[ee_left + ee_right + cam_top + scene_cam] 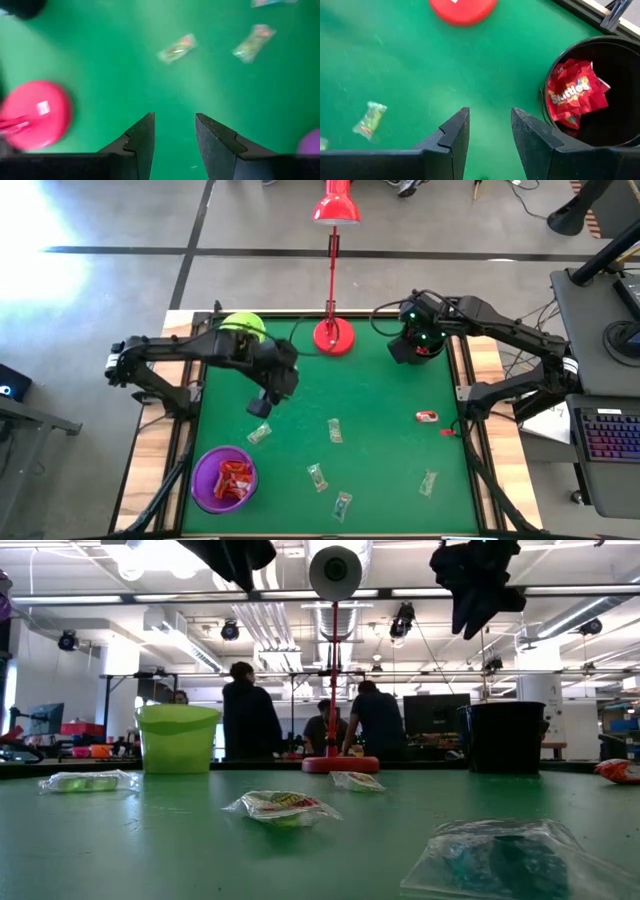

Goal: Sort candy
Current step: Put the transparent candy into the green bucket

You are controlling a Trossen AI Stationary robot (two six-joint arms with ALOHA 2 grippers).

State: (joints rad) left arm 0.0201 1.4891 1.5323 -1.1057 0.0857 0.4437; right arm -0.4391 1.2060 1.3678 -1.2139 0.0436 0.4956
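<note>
Nearest the low camera, a clear greenish-wrapped sweet (505, 858) is seen, blurred, on the green felt table (380, 395). Both dark arms are held above it: the left gripper (262, 404) beside the lime-green plastic cup (242, 326), the right gripper (490, 131) by the black round cup (615, 85); each pair of jaws is spread and empty. Red packets (234, 480) are held in the purple cup (208, 482), possibly several. Loose candy (334, 431) is scattered across the felt.

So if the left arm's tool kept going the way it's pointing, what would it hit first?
Probably just the bare green table. The left tool is open and empty; the nearest candy lies slightly ahead, though depth is unclear.
</note>
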